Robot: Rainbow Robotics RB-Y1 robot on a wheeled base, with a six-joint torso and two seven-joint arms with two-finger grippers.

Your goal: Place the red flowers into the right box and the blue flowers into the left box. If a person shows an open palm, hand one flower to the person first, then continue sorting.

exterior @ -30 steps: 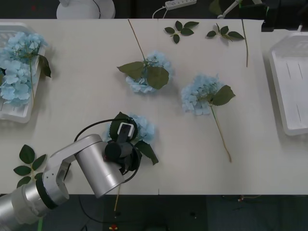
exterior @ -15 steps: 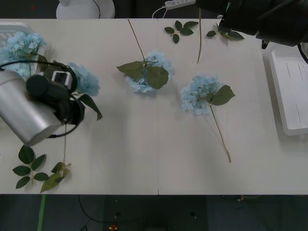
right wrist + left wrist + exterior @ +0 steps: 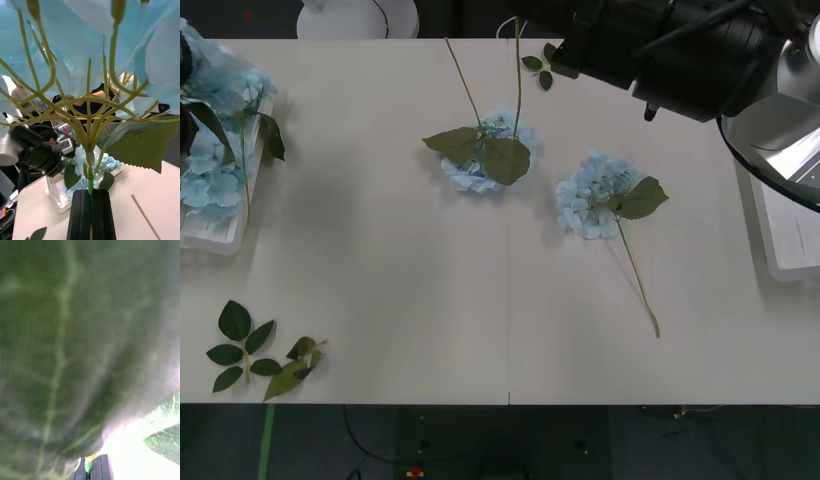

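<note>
Right gripper [image 3: 91, 210]: clamped on a blue flower [image 3: 90, 56] stem, raised over the far worktop [image 3: 430, 300]. Left gripper [image 3: 93, 468]: pinching a green stem, leaf against its lens. Left box [image 3: 210, 235]: blue flowers inside; two more lie mid-worktop. Step: carrying. Next: bring each held stem over the left box, release

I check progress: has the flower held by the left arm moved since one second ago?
Yes. The held flower went from the table's near edge to the left box.
</note>
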